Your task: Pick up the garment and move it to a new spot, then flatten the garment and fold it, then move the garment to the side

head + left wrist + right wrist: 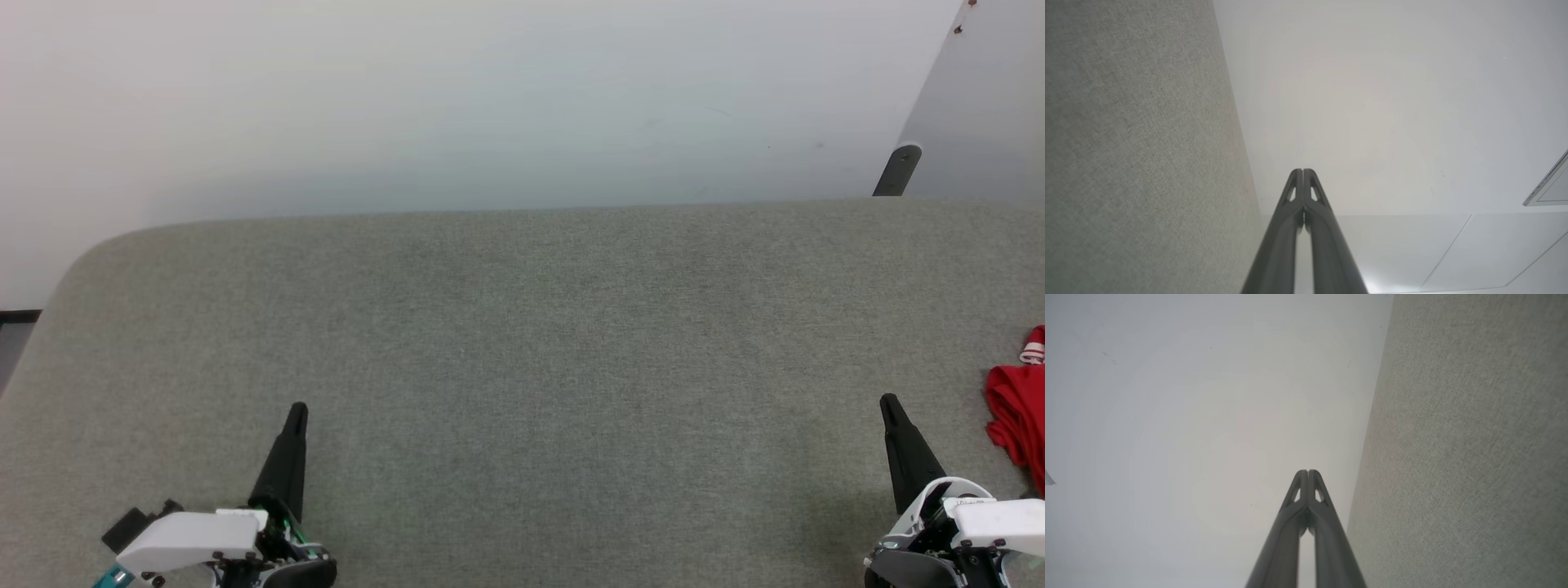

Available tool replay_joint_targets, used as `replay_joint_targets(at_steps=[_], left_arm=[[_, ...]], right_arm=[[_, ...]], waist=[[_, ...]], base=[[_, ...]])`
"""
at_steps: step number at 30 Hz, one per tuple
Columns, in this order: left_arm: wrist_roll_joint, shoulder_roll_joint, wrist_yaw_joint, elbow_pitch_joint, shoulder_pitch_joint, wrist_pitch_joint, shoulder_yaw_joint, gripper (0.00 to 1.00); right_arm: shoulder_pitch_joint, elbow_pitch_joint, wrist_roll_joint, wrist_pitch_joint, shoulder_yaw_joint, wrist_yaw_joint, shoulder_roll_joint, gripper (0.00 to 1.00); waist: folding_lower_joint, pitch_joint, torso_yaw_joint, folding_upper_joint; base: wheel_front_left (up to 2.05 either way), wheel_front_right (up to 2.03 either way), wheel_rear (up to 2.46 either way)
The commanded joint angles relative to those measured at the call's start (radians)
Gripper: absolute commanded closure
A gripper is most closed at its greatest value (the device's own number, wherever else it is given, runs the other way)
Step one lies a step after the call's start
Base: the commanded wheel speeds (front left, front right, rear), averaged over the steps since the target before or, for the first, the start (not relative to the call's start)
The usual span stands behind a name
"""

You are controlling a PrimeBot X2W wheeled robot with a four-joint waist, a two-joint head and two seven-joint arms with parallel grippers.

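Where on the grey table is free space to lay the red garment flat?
The middle of the table is bare, from the left gripper to the right gripper, back to the wall. Only the right edge is occupied, by the bunched red garment.

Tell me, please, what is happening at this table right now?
Nothing is being handled at this moment. The left gripper and the right gripper are both shut and empty, poised over the near side of the grey table, fingers pointing away from the robot. The red garment lies bunched at the robot's far right, beside the right gripper but apart from it, untouched.
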Motion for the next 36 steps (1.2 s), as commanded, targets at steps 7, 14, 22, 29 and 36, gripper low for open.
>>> replay_joint_targets(at_steps=[7,14,22,29,36], left_arm=[[0.003,-0.003,-0.004,0.001,-0.010,0.003,0.003,1.00],[0.003,-0.003,-0.004,0.001,-0.010,0.003,0.004,1.00],[0.004,-0.003,-0.004,0.001,-0.010,0.003,0.005,1.00],[0.005,-0.004,-0.004,0.001,-0.010,0.004,0.005,1.00],[0.006,-0.004,-0.004,0.001,-0.010,0.005,0.006,1.00]], right_arm=[[-0.003,0.000,0.004,0.001,0.000,0.000,0.003,1.00],[-0.003,0.000,0.004,0.001,0.000,0.000,0.003,1.00],[-0.003,0.000,0.004,0.001,0.000,0.000,0.004,1.00],[-0.003,0.000,0.004,0.001,0.000,0.000,0.004,1.00],[-0.003,0.000,0.004,0.001,0.000,0.000,0.004,1.00]], waist=[[0.0000,0.000,0.000,0.0000],[0.0000,0.000,0.000,0.0000],[0.0000,0.000,0.000,0.0000],[0.0000,0.000,0.000,0.0000],[0.0000,0.000,0.000,0.0000]], base=[[0.00,0.00,0.00],[0.00,0.00,0.00],[0.00,0.00,0.00],[0.00,0.00,0.00],[0.00,0.00,0.00]])
